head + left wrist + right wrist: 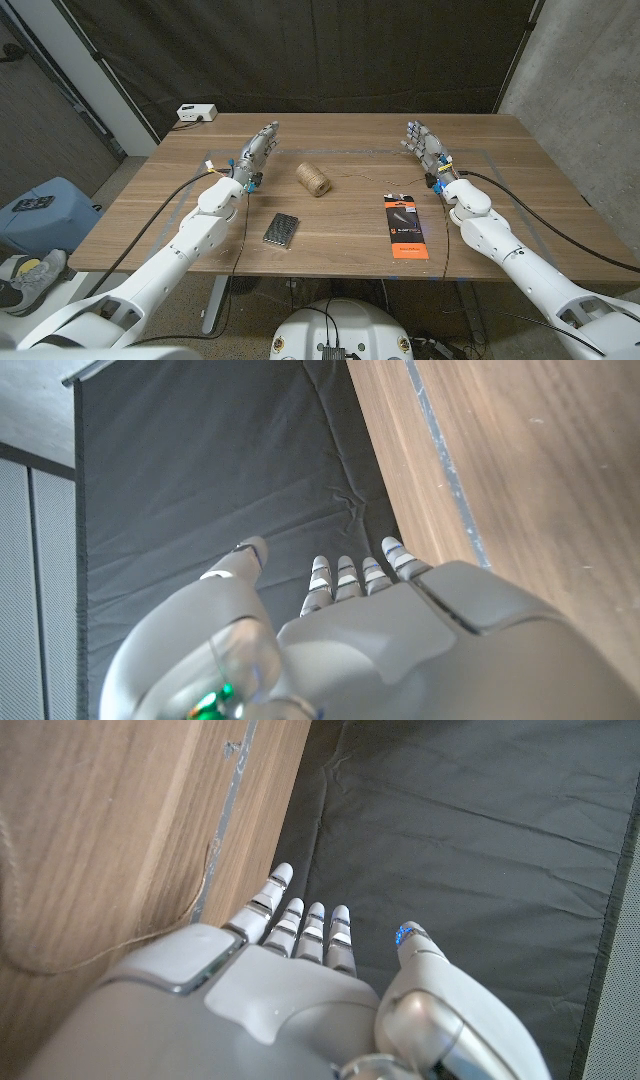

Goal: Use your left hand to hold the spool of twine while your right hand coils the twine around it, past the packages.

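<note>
Left hand (259,148): empty, fingers straight and held together, held edge-on above the table at about 10 o'clock from the spool; well apart from it.
Right hand (424,143): empty, fingers extended and close together, thumb set apart; at about 2 o'clock from the spool, near the far edge. Nothing held.
Spool of twine (313,179): lies on its side near the table's centre, between the two hands, untouched.
Loose twine (362,181): a thin tail runs from the spool toward 3 o'clock, to the right forearm; the right wrist view shows a strand (120,938) curving across the wood beside that hand.
Packages: a small dark packet (282,230) at 7 o'clock from the spool; a black-and-orange carded pack (405,227) at 4 o'clock.
Task status: judged not begun; no grasp on spool or twine.
Risk 1: the spool is round and on its side, so a sideways touch from the left hand would probably roll it away.
Risk 2: the twine is thin and flat on the wood; the right fingers may fail to pinch it, or drag it and tug the unheld spool.
Risk 3: the tail passes close to the carded pack, so a sweep could snag or shift it.
Surface: wooden table (520,165), faint taped rectangle marked on it.
Room: dark curtain (330,50) behind; white box (195,113) at the far left corner.
</note>
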`<action>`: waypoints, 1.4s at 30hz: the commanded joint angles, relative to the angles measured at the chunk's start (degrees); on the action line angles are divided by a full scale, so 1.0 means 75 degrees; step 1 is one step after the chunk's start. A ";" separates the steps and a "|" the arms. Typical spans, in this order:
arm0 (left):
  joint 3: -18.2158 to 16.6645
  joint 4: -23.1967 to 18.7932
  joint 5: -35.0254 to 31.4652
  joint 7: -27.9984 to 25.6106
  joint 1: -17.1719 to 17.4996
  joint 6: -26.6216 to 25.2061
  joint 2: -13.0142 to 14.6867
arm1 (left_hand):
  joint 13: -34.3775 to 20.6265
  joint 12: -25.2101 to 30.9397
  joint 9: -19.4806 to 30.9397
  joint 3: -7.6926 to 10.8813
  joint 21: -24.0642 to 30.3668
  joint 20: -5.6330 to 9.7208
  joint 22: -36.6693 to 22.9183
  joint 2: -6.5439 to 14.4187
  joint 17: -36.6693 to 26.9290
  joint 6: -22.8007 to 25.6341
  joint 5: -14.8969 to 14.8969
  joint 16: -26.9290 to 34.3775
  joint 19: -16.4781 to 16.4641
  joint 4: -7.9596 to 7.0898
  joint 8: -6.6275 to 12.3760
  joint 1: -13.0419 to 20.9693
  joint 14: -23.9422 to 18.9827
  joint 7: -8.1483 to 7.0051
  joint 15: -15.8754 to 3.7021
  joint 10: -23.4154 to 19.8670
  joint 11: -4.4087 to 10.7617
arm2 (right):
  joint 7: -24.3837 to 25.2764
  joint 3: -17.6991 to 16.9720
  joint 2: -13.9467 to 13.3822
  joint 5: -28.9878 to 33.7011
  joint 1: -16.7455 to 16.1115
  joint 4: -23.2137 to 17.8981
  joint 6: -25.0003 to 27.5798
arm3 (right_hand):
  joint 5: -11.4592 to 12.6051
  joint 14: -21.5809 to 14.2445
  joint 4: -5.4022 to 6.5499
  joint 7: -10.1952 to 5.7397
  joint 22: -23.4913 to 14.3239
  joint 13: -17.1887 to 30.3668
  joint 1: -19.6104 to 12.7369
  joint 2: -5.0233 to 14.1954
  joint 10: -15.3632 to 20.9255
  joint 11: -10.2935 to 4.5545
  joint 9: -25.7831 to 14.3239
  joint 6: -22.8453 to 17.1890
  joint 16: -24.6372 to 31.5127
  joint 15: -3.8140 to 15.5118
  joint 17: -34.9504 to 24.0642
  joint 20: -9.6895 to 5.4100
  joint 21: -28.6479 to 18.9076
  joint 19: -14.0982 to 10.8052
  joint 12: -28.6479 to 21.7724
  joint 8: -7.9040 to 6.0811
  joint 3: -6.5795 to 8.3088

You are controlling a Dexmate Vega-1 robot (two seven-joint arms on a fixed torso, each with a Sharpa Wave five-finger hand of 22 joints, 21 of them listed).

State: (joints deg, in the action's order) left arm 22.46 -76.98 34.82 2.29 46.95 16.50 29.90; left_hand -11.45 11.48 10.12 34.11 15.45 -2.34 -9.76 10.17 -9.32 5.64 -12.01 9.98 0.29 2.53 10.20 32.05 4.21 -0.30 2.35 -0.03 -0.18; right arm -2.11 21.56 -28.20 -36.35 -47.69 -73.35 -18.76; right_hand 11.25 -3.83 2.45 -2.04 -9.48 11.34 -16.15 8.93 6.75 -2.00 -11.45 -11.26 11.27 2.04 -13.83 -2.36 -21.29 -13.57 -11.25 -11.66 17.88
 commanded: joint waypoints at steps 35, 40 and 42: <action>0.0190 -0.0343 -0.1236 0.0771 -0.0597 -0.0058 0.1251 | 0.0013 0.0169 0.0025 0.0512 -0.0259 0.0037 -0.0030 -0.0174 -0.0045 0.0037 -0.0987 0.0073 -0.0386 0.1015 0.0065 0.1093 -0.0398 0.0034 -0.0037 -0.0448 0.0085 | 0.0181 0.0095 0.0285 0.0205 0.0292 0.0382 -0.0195 | 0.0010 -0.0054 -0.0017 0.0001 -0.0024 0.0022 -0.0034 -0.0019 0.0012 -0.0007 -0.0020 -0.0031 0.0039 0.0170 0.0058 -0.0242 0.0127 -0.0104 -0.0020 -0.0023 0.0131; 0.0263 -0.0224 -0.1333 0.1004 -0.0783 -0.0010 0.1304 | 0.0006 0.0165 0.0026 0.0531 -0.0274 0.0013 -0.0030 -0.0189 -0.0048 -0.0024 -0.1042 0.0067 -0.0397 0.1028 0.0045 0.1149 -0.0402 0.0066 -0.0023 -0.0439 0.0061 | 0.0096 0.0121 0.0395 0.0214 0.0445 0.0642 -0.0304 | 0.0007 -0.0049 -0.0017 0.0004 -0.0024 0.0022 -0.0030 -0.0019 0.0004 0.0001 -0.0020 -0.0029 0.0039 0.0170 0.0067 -0.0237 0.0143 -0.0112 -0.0017 -0.0021 0.0141; 0.0311 -0.0137 -0.1403 0.1110 -0.0884 0.0035 0.1316 | 0.0002 0.0167 0.0027 0.0542 -0.0281 0.0007 -0.0031 -0.0190 -0.0049 -0.0031 -0.1072 0.0064 -0.0403 0.1032 0.0045 0.1178 -0.0403 0.0075 -0.0022 -0.0445 0.0046 | 0.0051 0.0133 0.0423 0.0224 0.0495 0.0729 -0.0351 | 0.0006 -0.0051 -0.0017 0.0008 -0.0025 0.0022 -0.0029 -0.0021 0.0004 0.0000 -0.0019 -0.0031 0.0040 0.0171 0.0071 -0.0232 0.0149 -0.0116 -0.0017 -0.0021 0.0145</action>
State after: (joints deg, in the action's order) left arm 23.72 -79.65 26.42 7.72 42.93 15.83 38.51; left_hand -11.32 12.53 10.13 37.93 13.53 -2.36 -9.74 8.68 -9.47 5.42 -19.57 10.20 -2.16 10.14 10.20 40.20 1.42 -0.09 1.85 -3.06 0.60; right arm -0.96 22.21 -26.15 -34.97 -45.54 -70.43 -20.23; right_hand 11.24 -3.83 2.13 -2.05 -9.47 11.32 -16.15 8.93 6.72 -1.97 -11.47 -11.26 11.27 2.04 -13.31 -1.94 -20.52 -13.99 -11.25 -11.66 18.51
